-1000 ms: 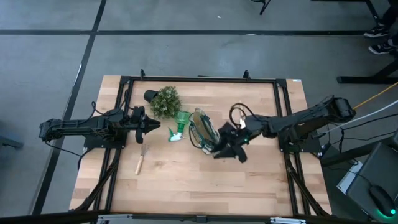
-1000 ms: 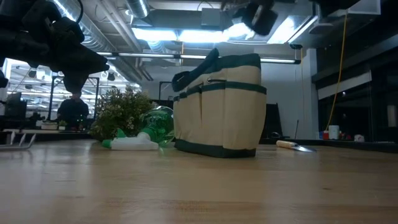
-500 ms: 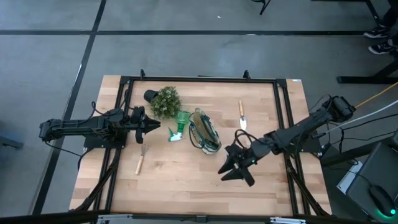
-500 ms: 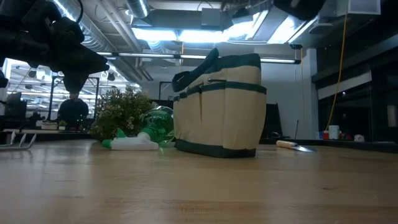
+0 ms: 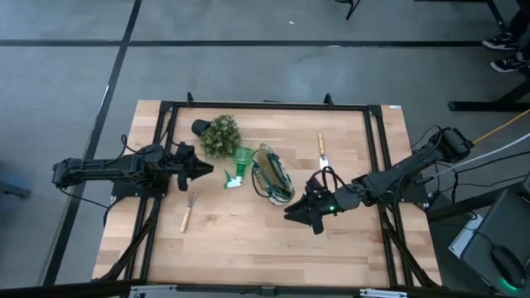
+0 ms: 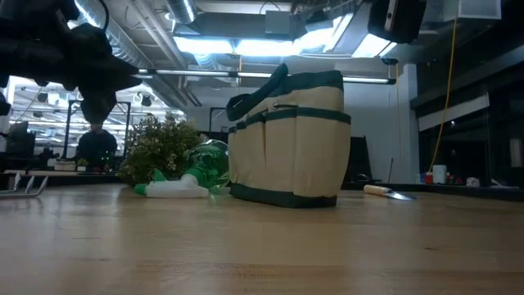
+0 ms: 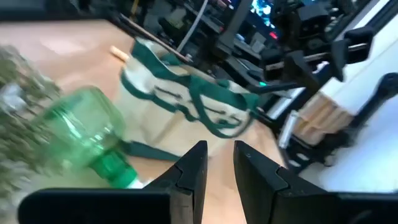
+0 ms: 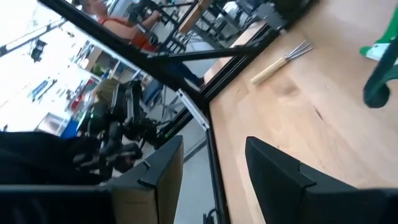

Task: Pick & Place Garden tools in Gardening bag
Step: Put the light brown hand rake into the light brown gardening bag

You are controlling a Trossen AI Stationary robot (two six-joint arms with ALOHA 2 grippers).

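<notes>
Wooden tabletop (image 5: 240,244), pale planks, bounded by a black frame; grey floor around it.

You have the right gripper (image 5: 296,213) hovering over bare wood with its fingers (image 8: 283,177) spread apart and nothing between them. Just beyond its tips stands the gardening bag (image 5: 272,173), upright, beige with green trim, mouth open. Behind the gripper, beside its arm, a wooden-handled trowel (image 5: 321,152) lies flat, apart from the bag.

On the far side of the bag from that gripper you see the green-and-white plastic piece (image 5: 238,168), lying on its side close beside the bag; whether they touch you cannot tell. Past it sits a bushy plant (image 5: 219,136) in a dark pot.

Your left gripper (image 5: 204,170) waits farther off, pointing at the plastic piece, fingers (image 7: 189,171) only slightly parted, empty. Near it, off to one side, a wooden-handled hand rake (image 5: 189,211) lies on the wood, well apart from the bag.

Low view: bag (image 6: 288,139) upright, trowel (image 6: 389,192) flat beside it.
</notes>
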